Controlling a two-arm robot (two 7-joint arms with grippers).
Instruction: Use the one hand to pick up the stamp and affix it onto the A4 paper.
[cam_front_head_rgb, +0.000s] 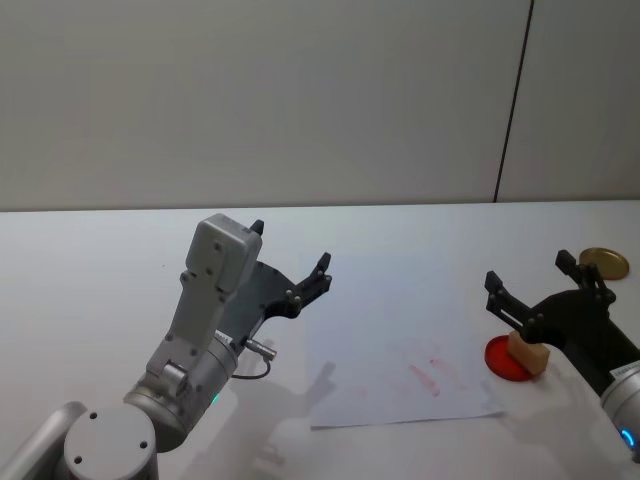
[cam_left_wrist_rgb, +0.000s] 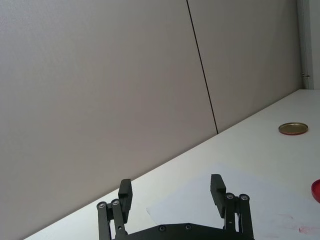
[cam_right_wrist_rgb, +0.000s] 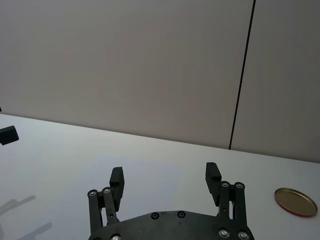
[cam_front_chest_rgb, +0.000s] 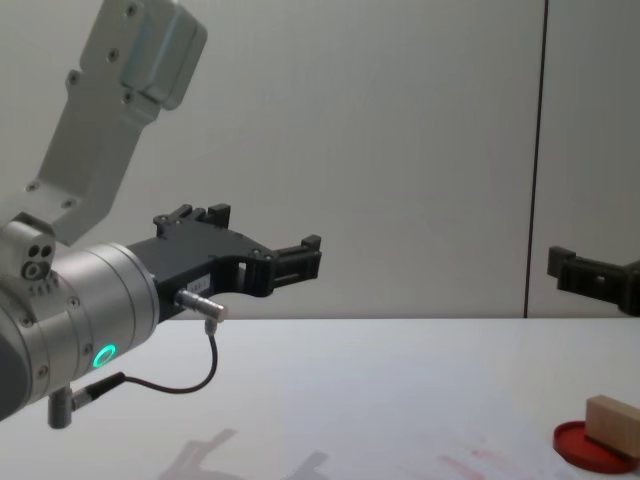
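The stamp (cam_front_head_rgb: 527, 352), a small tan wooden block, rests on a flat red disc (cam_front_head_rgb: 503, 362) just off the right edge of the A4 paper (cam_front_head_rgb: 390, 330); the chest view shows the stamp (cam_front_chest_rgb: 612, 423) sitting on the disc (cam_front_chest_rgb: 585, 445). Faint red marks (cam_front_head_rgb: 430, 370) stain the sheet. My right gripper (cam_front_head_rgb: 528, 268) hovers open and empty well above the stamp, not touching it; its wrist view shows the spread gripper (cam_right_wrist_rgb: 165, 173). My left gripper (cam_front_head_rgb: 290, 246) hangs open and empty above the paper's left edge, and also appears raised in the chest view (cam_front_chest_rgb: 262, 228).
A round gold lid (cam_front_head_rgb: 605, 262) lies on the white table at the far right, beyond the right gripper, and shows as the lid (cam_right_wrist_rgb: 296, 201) in the right wrist view. A grey wall stands behind the table.
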